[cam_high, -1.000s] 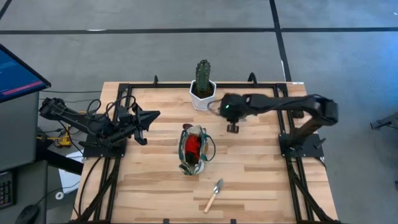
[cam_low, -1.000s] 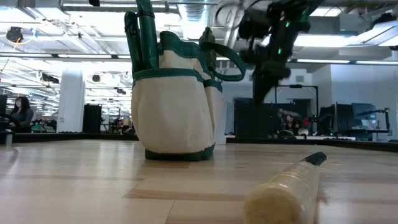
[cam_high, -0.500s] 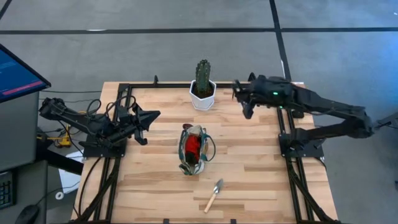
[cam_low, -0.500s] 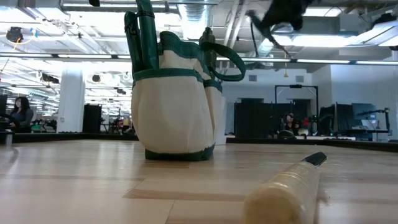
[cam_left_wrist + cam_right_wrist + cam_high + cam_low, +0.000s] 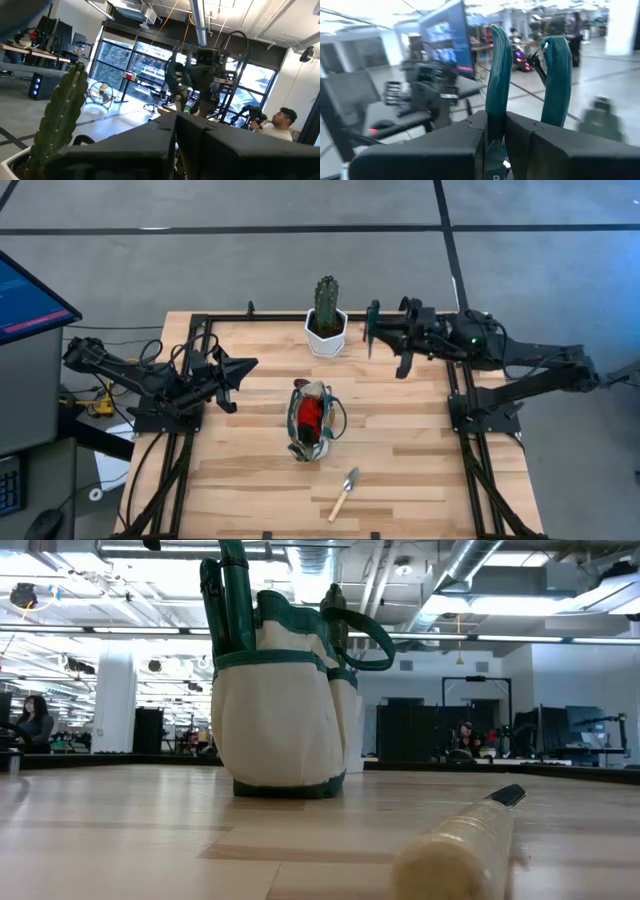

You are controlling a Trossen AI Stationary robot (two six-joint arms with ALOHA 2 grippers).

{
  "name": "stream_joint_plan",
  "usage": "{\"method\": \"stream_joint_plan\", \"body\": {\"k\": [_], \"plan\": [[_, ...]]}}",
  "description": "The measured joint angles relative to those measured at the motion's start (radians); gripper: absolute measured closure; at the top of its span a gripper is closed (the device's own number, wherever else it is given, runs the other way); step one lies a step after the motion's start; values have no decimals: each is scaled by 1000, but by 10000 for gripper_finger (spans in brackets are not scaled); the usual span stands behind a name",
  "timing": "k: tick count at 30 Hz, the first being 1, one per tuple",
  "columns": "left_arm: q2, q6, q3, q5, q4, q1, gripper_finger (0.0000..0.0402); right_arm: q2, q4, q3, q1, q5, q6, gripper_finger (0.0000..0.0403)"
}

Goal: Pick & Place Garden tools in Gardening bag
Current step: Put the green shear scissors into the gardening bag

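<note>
open tabletop around the bag (image 5: 311, 423), cactus (image 5: 326, 308) behind it

My right gripper (image 5: 495, 145) hides the lower end of the teal-handled shears (image 5: 498, 75) between its fingers. In the low view the near trowel's handle (image 5: 455, 845) is blurred and runs off the bottom edge. The gardening bag (image 5: 311, 420) hides most of its contents.

No readable text, labels, brands or numbers are showing anywhere. The monitor (image 5: 30, 295) left of the desk (image 5: 250, 470) is displaying blue and red blocks, too small to read. Nothing legible is appearing on the gardening bag (image 5: 280, 710) or the white pot (image 5: 326, 333).
</note>
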Motion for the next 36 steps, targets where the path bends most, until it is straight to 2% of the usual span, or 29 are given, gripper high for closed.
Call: {"method": "stream_joint_plan", "body": {"k": [12,18,27,36], "plan": [[0,0,0,0,0,0,400,249,386,0,148,-1,15,372],[0,-1,0,0,0,0,400,410,517,-1,185,67,143,372],[0,-2,0,0,0,0,400,595,538,-2,252,172,356,372],[0,0,0,0,0,0,400,667,479,-3,305,207,452,372]]}}
